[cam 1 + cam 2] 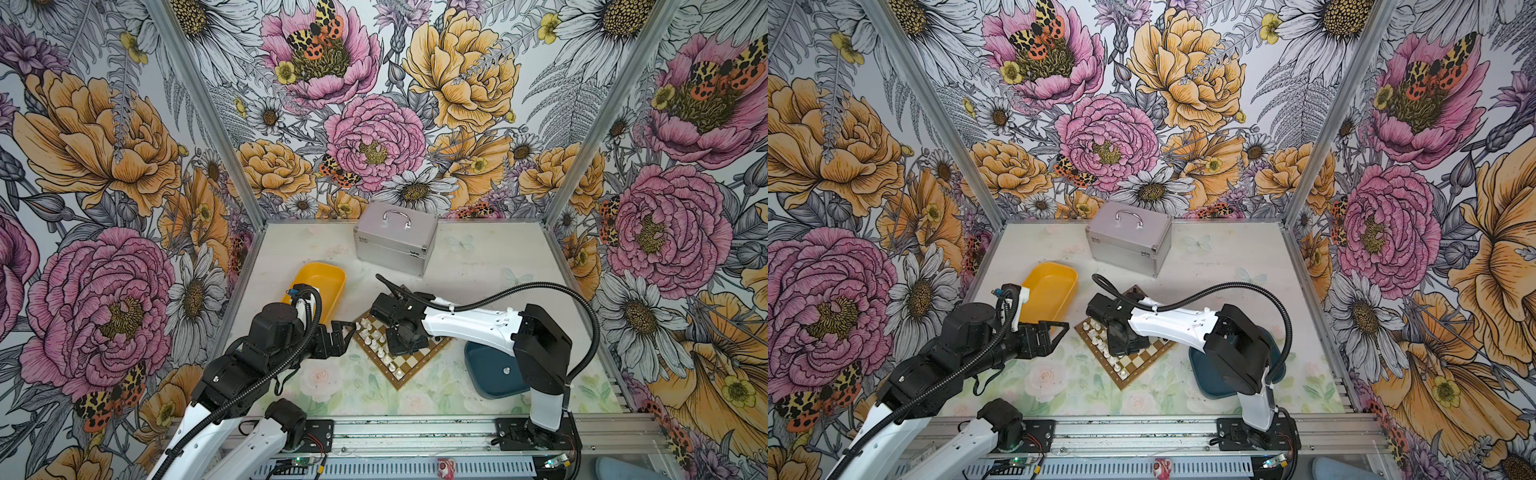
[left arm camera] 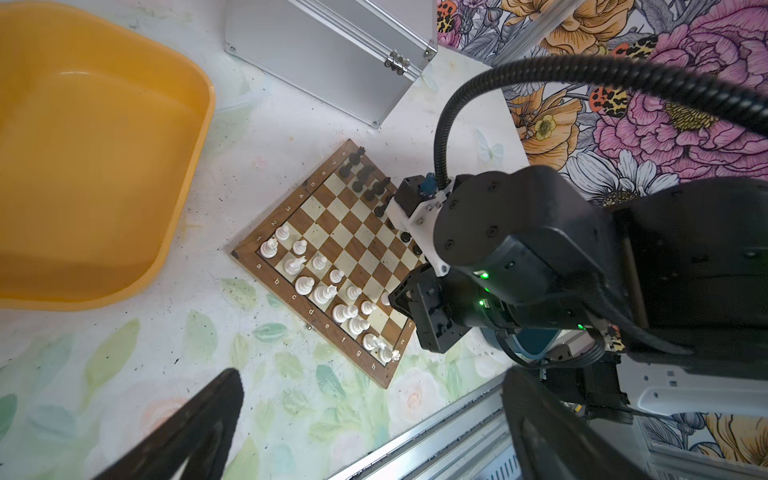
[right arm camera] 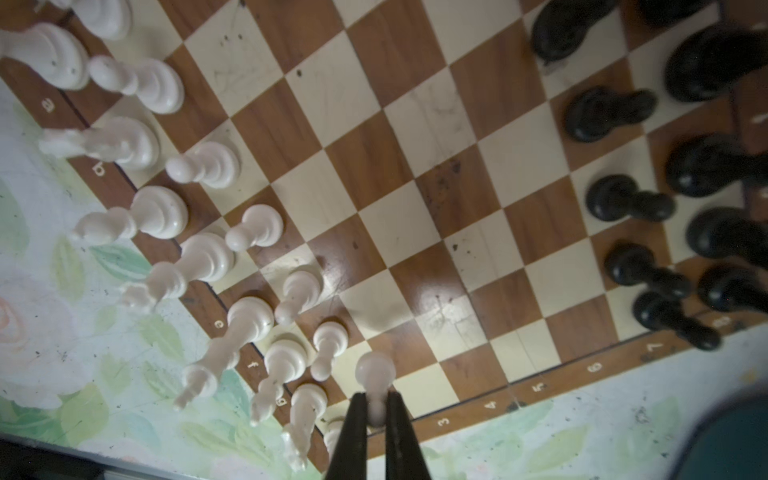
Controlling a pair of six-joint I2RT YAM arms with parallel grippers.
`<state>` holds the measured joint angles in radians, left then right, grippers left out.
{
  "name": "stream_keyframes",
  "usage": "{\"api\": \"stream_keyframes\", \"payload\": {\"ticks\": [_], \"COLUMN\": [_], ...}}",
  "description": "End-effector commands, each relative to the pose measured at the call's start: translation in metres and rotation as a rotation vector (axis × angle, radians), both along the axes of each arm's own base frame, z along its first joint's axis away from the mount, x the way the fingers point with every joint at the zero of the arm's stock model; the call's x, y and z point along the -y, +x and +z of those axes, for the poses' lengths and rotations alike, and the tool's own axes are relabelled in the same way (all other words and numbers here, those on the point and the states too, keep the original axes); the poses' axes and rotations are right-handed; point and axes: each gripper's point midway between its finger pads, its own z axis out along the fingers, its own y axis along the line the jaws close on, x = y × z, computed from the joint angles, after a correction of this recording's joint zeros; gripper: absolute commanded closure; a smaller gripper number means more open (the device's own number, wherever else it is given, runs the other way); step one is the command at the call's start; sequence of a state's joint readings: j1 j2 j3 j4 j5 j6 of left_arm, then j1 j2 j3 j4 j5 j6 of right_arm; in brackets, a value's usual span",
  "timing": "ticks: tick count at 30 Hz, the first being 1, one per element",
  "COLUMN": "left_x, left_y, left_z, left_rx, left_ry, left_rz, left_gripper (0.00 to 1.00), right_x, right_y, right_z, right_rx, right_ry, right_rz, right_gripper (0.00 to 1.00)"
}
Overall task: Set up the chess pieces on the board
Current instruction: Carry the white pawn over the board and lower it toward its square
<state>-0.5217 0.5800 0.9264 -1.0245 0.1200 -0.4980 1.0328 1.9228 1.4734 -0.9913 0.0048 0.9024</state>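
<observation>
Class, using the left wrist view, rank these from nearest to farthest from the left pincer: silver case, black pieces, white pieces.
1. white pieces, on the board's side nearest the left pincer.
2. black pieces, on the board's far side.
3. silver case, beyond the board.

Both top views looked from high above the front rail [image 1: 415, 432], down and toward the back wall [image 1: 374, 124]. They stood far enough off to take in the whole counter [image 1: 478, 257], the left arm [image 1: 249, 365], the right arm [image 1: 478, 328] and the board [image 1: 409, 365]. They shared nearly the same scene, shifted slightly sideways.

The left wrist camera looked past the left gripper [image 2: 372, 376], obliquely down across the counter from mid-distance. It took in the whole board, the yellow tray [image 2: 178, 187], the silver case [image 2: 324, 50] and the right arm.

The right wrist camera hung very close over the board, looking along the right gripper [image 3: 377, 405]. The white pawn [image 3: 374, 370] between its fingers sat small near the bottom edge, and a wide stretch of the board filled most of the frame.

Both wrist views shared the white pieces [image 2: 322, 293].
</observation>
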Motion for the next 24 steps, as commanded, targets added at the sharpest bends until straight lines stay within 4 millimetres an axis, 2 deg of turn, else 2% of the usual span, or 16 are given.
{"api": "stream_keyframes", "payload": {"ticks": [1,15,24], "left_x": [-0.009,-0.009,-0.009], "left_y": [-0.007,-0.006,-0.004], "left_z": [0.000,0.001,0.000], "left_rx": [-0.016,-0.020,-0.027], "left_ry": [0.022,0.050,0.053], "left_rz": [0.022,0.000,0.011], "left_gripper": [0.01,0.01,0.01], "right_x": [-0.016,-0.015,-0.002], "right_y": [0.000,-0.011,-0.016], "right_z": [0.001,-0.008,-0.011], "right_rx": [0.003,-0.009,-0.018], "right_ry": [0.034,0.016,-0.003], "right_rz": [-0.008,-0.005,-0.015], "right_gripper": [0.93,0.93,0.93]}}
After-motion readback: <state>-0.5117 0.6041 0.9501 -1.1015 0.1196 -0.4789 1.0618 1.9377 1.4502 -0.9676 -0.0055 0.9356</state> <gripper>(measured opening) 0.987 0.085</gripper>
